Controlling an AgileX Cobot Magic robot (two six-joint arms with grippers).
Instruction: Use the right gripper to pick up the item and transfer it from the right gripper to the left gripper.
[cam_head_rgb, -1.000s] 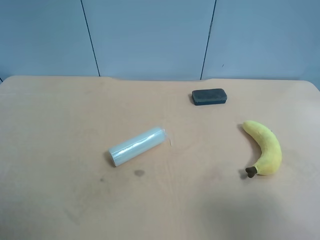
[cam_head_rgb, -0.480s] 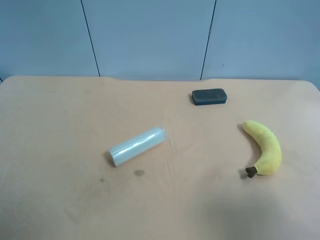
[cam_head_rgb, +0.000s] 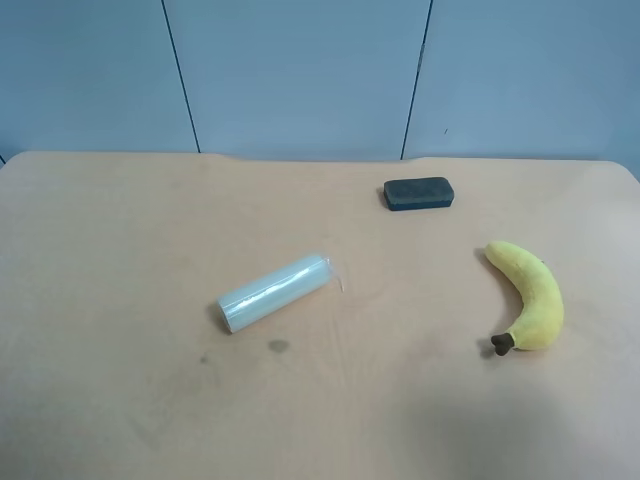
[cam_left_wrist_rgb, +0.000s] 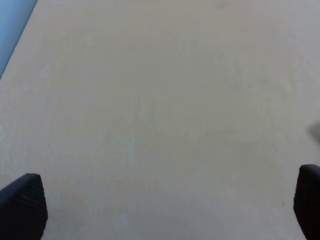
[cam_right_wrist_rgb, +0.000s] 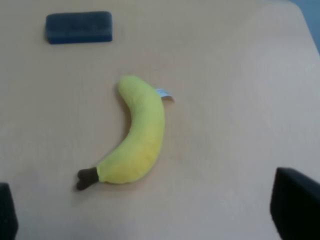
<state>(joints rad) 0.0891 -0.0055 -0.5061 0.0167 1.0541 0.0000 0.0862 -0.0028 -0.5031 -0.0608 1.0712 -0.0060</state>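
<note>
Right wrist view looks down on the banana (cam_right_wrist_rgb: 144, 140), which lies flat on the table (cam_right_wrist_rgb: 240, 75) roughly centred ahead of the right gripper (cam_right_wrist_rgb: 152, 207), so it is most likely the item meant by the task; in the exterior high view the same banana (cam_head_rgb: 543, 295) sits towards that view's right side, stem end nearer the camera. The right gripper is spread wide with nothing between its dark fingertips (cam_right_wrist_rgb: 295, 205), which show only at the frame's corners and appear well above the fruit. The left gripper (cam_left_wrist_rgb: 165, 205) is likewise wide apart and empty, over bare tabletop. Judging from this, nothing of the task is done: the descent, the grasp, the lift and the handover to the left gripper all remain. The banana is curved and bright yellow with a dark brown stem, and its matte, slightly fuzzy surface and small white tag (cam_right_wrist_rgb: 164, 93) suggest a soft toy rather than real fruit. Beyond it lies a dark block (cam_right_wrist_rgb: 79, 27), rectangular with rounded corners, well apart from the banana. Further off, a pale roll (cam_head_rgb: 273, 292), cylindrical and glossy like wrapped film, rests on the smooth, light wood-coloured table
</note>
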